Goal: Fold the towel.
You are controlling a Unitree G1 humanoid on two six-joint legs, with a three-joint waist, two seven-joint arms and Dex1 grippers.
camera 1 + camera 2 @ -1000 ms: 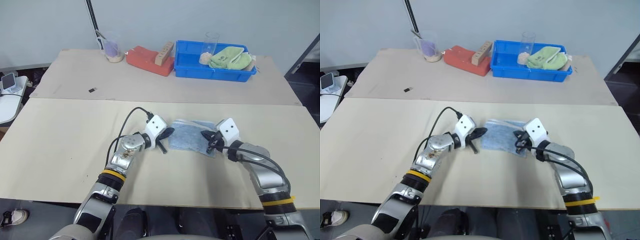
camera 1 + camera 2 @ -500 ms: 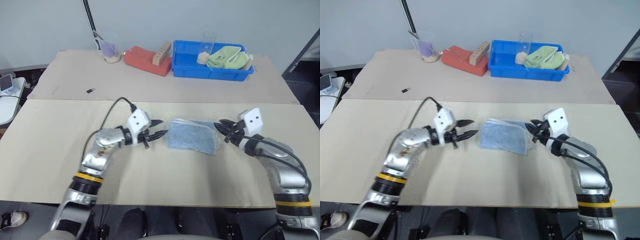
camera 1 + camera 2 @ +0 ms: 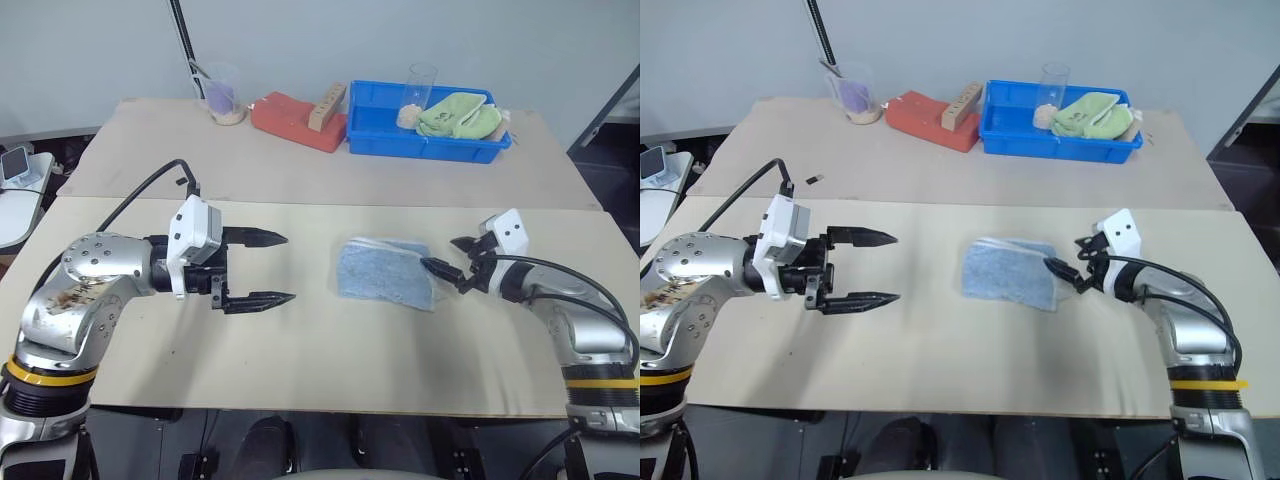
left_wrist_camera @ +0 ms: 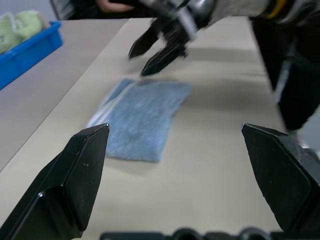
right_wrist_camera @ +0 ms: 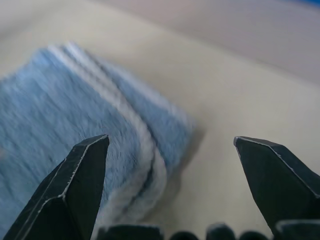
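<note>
The light blue towel (image 3: pixel 384 274) lies folded into a small rectangle on the near table, its pale trim (image 5: pixel 131 127) stacked in layers along the far edge. My left gripper (image 3: pixel 262 268) hangs open well to the left of the towel, lifted off the table, fingers pointing toward it and holding nothing. My right gripper (image 3: pixel 448 256) stands open just beyond the towel's right edge, one fingertip close to the cloth, empty. The left wrist view shows the towel (image 4: pixel 139 118) ahead, with the right gripper (image 4: pixel 159 44) beyond it.
A blue bin (image 3: pixel 428 128) on the far table holds a light green cloth (image 3: pixel 460 113) and a clear glass (image 3: pixel 420 92). A red block (image 3: pixel 296 120) and a cup (image 3: pixel 224 96) stand left of it. A small dark object (image 3: pixel 185 180) lies on the far table.
Both grippers opened and let go of the towel. The left one drew back to the left and rose; the right one backed off slightly to the right. The towel stays folded.
</note>
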